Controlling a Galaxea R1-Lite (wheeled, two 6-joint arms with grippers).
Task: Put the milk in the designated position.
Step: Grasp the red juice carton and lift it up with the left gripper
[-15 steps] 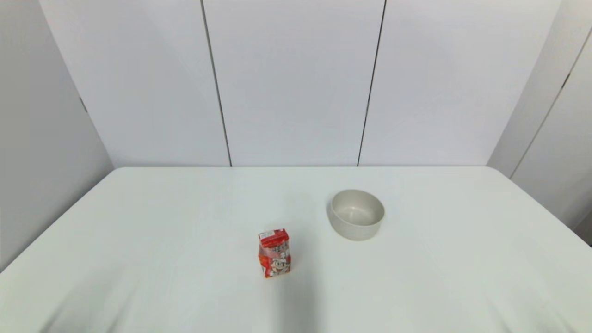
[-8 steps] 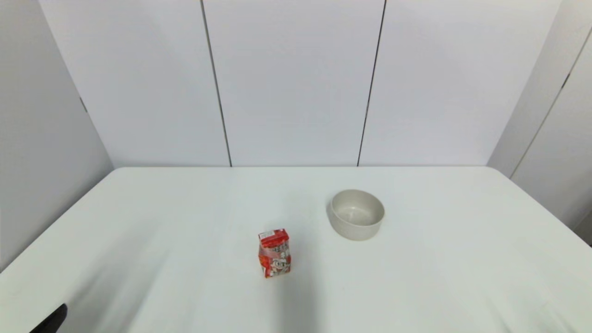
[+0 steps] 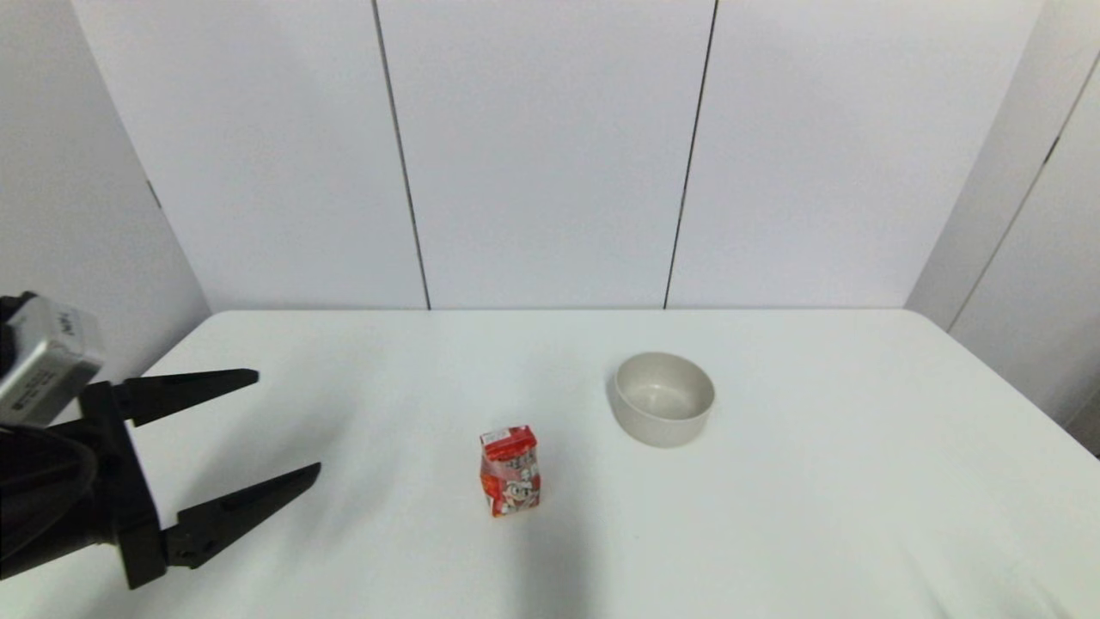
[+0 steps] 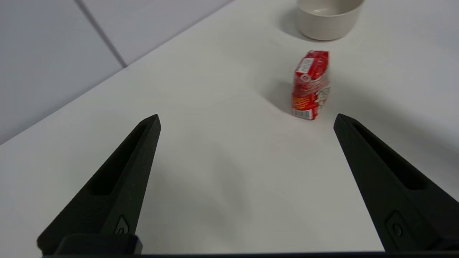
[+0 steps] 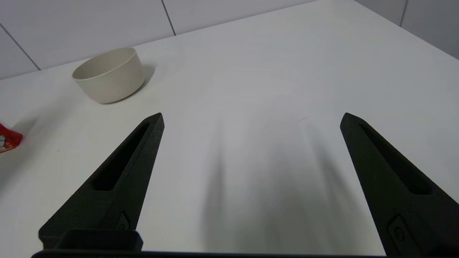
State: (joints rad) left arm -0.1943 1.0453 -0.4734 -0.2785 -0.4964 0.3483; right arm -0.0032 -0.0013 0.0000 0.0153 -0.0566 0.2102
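Milk [image 3: 510,470] stands upright on the white table [image 3: 773,516], near the middle and toward the front edge, its folded gable top up and the cartoon print facing the robot. It is a small red carton, and nothing touches it. A round beige bowl [image 3: 663,398] sits farther back and to the right of it, well apart, open side up and empty as far as the head view shows.

Left gripper [image 3: 289,421] hangs over the left part of the table, well to the left of the milk, its two black fingers spread wide and pointing toward the carton. It holds nothing. In the left wrist view the milk [image 4: 311,85] shows ahead of the spread fingers [image 4: 123,172], closer to one finger than to the other, with the bowl [image 4: 328,18] beyond it. The gripper is clear of the carton, with bare table between them.

Right gripper [image 5: 251,118] does not show in the head view. Its own wrist view shows its fingers [image 5: 125,168] wide apart over bare table, holding nothing, with the bowl [image 5: 109,75] off to one side and only a red corner of the milk [image 5: 9,141] at the picture's edge.
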